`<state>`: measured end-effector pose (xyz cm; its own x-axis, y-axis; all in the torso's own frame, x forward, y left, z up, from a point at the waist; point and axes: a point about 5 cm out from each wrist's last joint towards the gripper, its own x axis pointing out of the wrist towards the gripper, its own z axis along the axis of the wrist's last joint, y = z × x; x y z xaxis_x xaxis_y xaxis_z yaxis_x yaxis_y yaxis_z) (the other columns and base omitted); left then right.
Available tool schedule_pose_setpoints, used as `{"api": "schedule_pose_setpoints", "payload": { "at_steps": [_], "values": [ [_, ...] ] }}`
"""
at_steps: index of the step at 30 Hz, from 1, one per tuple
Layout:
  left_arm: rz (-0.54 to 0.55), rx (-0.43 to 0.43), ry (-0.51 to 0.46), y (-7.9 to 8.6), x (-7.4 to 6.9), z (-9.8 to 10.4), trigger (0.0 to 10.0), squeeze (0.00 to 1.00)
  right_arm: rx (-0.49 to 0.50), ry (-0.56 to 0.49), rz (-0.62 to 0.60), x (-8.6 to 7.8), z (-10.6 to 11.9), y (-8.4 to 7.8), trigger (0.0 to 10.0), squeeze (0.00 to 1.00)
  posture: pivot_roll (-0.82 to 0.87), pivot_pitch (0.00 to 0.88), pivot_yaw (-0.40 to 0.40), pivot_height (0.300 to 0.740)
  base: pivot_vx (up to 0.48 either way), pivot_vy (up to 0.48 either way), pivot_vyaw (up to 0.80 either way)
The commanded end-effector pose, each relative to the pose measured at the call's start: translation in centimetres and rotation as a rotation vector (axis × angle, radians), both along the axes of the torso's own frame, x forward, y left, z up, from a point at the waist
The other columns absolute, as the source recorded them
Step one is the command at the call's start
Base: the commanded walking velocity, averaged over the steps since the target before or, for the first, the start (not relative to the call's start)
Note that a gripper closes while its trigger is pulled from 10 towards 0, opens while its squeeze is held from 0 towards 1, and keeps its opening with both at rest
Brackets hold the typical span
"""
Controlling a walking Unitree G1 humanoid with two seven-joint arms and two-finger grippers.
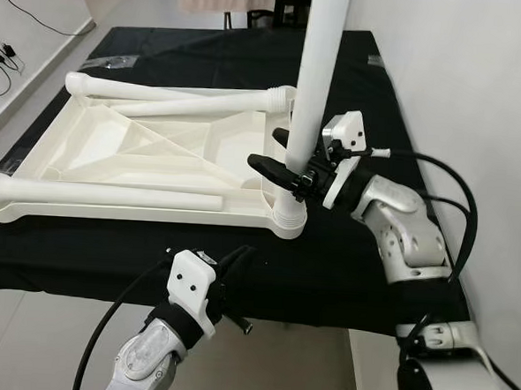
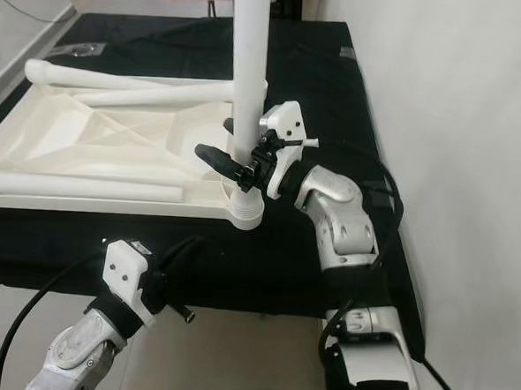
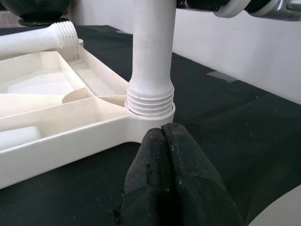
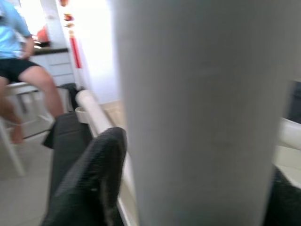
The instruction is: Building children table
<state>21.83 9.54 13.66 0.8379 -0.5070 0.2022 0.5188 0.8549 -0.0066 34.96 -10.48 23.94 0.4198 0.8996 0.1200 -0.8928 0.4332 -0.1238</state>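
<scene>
We see an upturned white tabletop (image 1: 138, 165) lying on a black cloth (image 1: 381, 105), with loose white legs (image 1: 186, 102) resting across it and a wall close on the right. Our right gripper (image 1: 282, 159) is open around the upright leg (image 1: 316, 75) standing in the near corner socket (image 3: 149, 109). Our left gripper (image 3: 165, 176), fingers pressed together, hovers just before that socket.

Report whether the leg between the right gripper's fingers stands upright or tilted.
Upright. The white leg rises vertically from the tabletop's corner socket, right gripper open around it; threads still show.
</scene>
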Motion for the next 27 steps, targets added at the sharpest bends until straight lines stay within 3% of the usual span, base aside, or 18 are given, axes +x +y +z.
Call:
{"api": "schedule_pose_setpoints", "payload": {
  "at_steps": [1, 8, 14, 15, 16, 17, 18, 19, 21, 22, 23, 24, 27],
  "values": [
    [0.009, 0.004, 0.018, 0.0, -0.1, -0.5, 10.0, 0.0, 0.011, 0.0, 0.093, -0.3, 0.0, 1.0, 0.0, 0.0, 0.1, 0.112, -0.006, 0.74, 0.0, 0.0, 0.0],
    [0.01, 0.005, 0.02, -0.1, 0.0, -0.7, 10.0, 0.0, -0.004, 0.021, 0.056, 0.8, -0.6, 0.3, 0.0, 0.0, 0.11, 0.109, -0.011, 0.74, 0.0, 0.0, 0.0],
    [0.01, 0.003, 0.019, -0.1, -0.2, -0.7, 10.0, 0.0, 0.016, 0.06, -0.089, 1.2, -1.9, -0.6, 0.0, 0.0, 0.1, 0.113, -0.011, 0.74, 0.0, 0.0, 0.0],
    [0.009, 0.001, 0.019, 0.0, -0.3, -0.7, 10.0, 0.0, 0.032, 0.161, -0.277, 0.9, -4.4, -0.6, 0.0, 0.0, 0.09, 0.123, -0.012, 0.74, 0.0, 0.0, 0.0],
    [0.009, 0.001, 0.019, 0.0, -0.3, -0.7, 10.0, 0.0, 0.032, 0.161, -0.277, 0.9, -4.4, -0.6, 0.0, 0.0, 0.09, 0.123, -0.012, 0.74, 0.0, 0.0, 0.0],
    [0.008, 0.0, 0.019, 0.0, -0.3, -0.6, 10.0, 0.0, 0.042, 0.201, -0.548, 1.1, -6.1, -1.0, 0.0, 0.0, 0.08, 0.125, -0.01, 0.74, 0.0, 0.0, 0.0],
    [0.007, 0.0, 0.019, 0.0, -0.3, -0.6, 10.0, 0.0, 0.045, 0.222, -0.739, 1.1, -7.2, -1.5, 0.0, 0.0, 0.08, 0.129, -0.009, 0.74, 0.0, 0.0, 0.0],
    [0.007, 0.0, 0.019, 0.0, -0.3, -0.6, 10.0, 0.0, 0.045, 0.222, -0.739, 1.1, -7.2, -1.5, 0.0, 0.0, 0.08, 0.129, -0.009, 0.74, 0.0, 0.0, 0.0],
    [0.004, -0.002, 0.019, -0.1, -0.3, -0.5, 10.0, 0.0, -0.04, 0.224, -0.825, -0.5, -9.2, -0.7, 0.0, 0.0, 0.09, 0.138, -0.004, 0.74, 0.0, 0.0, 0.0],
    [0.003, -0.001, 0.018, 0.0, -0.3, -0.5, 10.0, 0.0, -0.046, 0.22, -0.802, -1.1, -9.5, 0.0, 0.0, 0.0, 0.08, 0.134, 0.003, 0.74, 0.0, 0.0, 0.0],
    [0.003, -0.001, 0.018, 0.0, -0.3, -0.5, 10.0, 0.0, -0.046, 0.22, -0.802, -1.1, -9.5, 0.0, 0.0, 0.0, 0.08, 0.134, 0.003, 0.74, 0.0, 0.0, 0.0],
    [0.003, -0.001, 0.02, 0.1, -0.3, -0.5, 10.0, 0.0, -0.038, 0.229, -0.77, -1.3, -9.7, 1.2, 0.0, 0.0, 0.08, 0.131, 0.006, 0.74, 0.0, 0.0, 0.0],
    [-0.001, -0.001, 0.022, 0.0, -0.2, -0.5, 10.0, 0.0, -0.072, 0.193, -0.76, -0.9, -9.5, 1.6, 0.0, 0.0, 0.09, 0.129, -0.001, 0.74, 0.0, 0.0, 0.0]
  ]
}}
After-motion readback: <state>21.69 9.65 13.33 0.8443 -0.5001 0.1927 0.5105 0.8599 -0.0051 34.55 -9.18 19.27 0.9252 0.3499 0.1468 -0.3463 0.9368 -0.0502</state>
